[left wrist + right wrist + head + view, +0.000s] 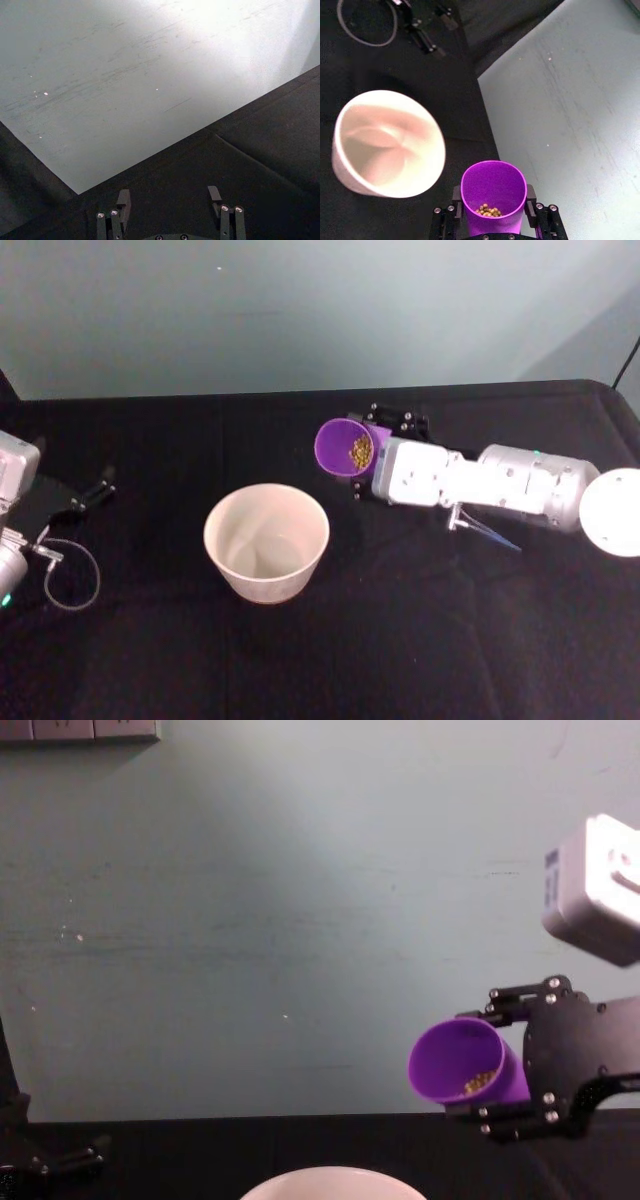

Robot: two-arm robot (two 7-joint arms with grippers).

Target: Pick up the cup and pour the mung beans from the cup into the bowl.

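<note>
The purple cup (340, 445) hangs tipped on its side above the table, its mouth turned toward the white bowl (265, 585). My right gripper (368, 455) is shut on the cup, with one finger on each side of the cup (492, 185). A small heap of mung beans (360, 451) lies low inside it, and the mung beans (487, 211) stay well back from the rim. The bowl (350, 175) stands upright, to the left of and nearer than the cup, and its inside looks bare. My left gripper (95, 495) rests open at the table's far left.
A thin looped cable (70, 575) lies by the left arm near the table's left edge. Black cloth (450, 640) covers the table, whose back edge meets a grey-green wall (300, 310). In the chest view the bowl rim (335, 1178) sits below the cup (455, 1060).
</note>
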